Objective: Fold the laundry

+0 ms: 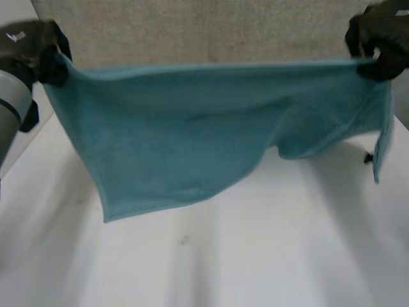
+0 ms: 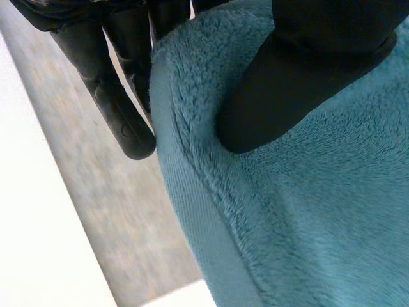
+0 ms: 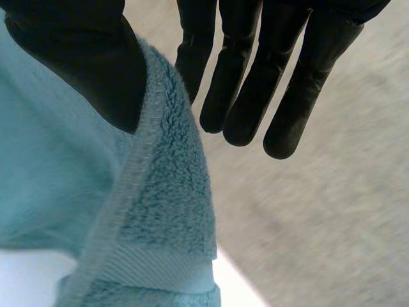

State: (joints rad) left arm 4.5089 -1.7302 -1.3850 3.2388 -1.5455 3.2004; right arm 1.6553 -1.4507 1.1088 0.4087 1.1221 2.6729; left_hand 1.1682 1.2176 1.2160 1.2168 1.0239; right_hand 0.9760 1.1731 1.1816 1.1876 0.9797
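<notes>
Teal towel [image 1: 179, 141], long axis left-to-right

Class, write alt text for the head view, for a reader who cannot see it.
A teal towel hangs spread between two black robot hands: the left hand pinches one top corner, the right hand the other. Its lower edge droops unevenly over a white table.
</notes>
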